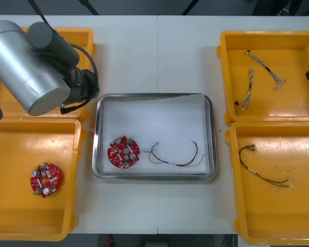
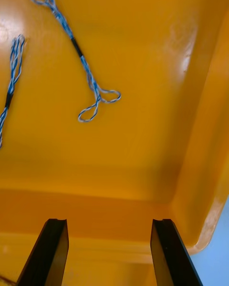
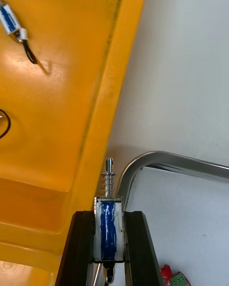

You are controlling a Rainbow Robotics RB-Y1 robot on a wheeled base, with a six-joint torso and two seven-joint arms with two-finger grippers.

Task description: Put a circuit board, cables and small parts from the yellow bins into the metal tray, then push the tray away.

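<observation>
My left gripper (image 3: 109, 215) is shut on a small metal part (image 3: 108, 229) with a blue body and a spring, held over the gap between the far left bin (image 3: 57, 76) and the metal tray's corner (image 3: 157, 158). In the front view the silver left arm (image 1: 31, 67) covers that spot. The metal tray (image 1: 208, 128), white inside, holds a round red circuit board (image 1: 123, 152) and a red and yellow cable (image 1: 177, 154). My right gripper (image 2: 109, 252) hangs open over the far right bin (image 1: 232, 72), near a twisted blue and white cable (image 2: 81, 62).
A second blue and white cable (image 1: 247, 90) lies in the same bin. The near right bin (image 1: 298, 216) has a black cable (image 1: 262, 170). Another circuit board (image 1: 45, 179) rests in the near left bin (image 1: 10, 216). One more small metal part (image 3: 9, 21) lies in the far left bin.
</observation>
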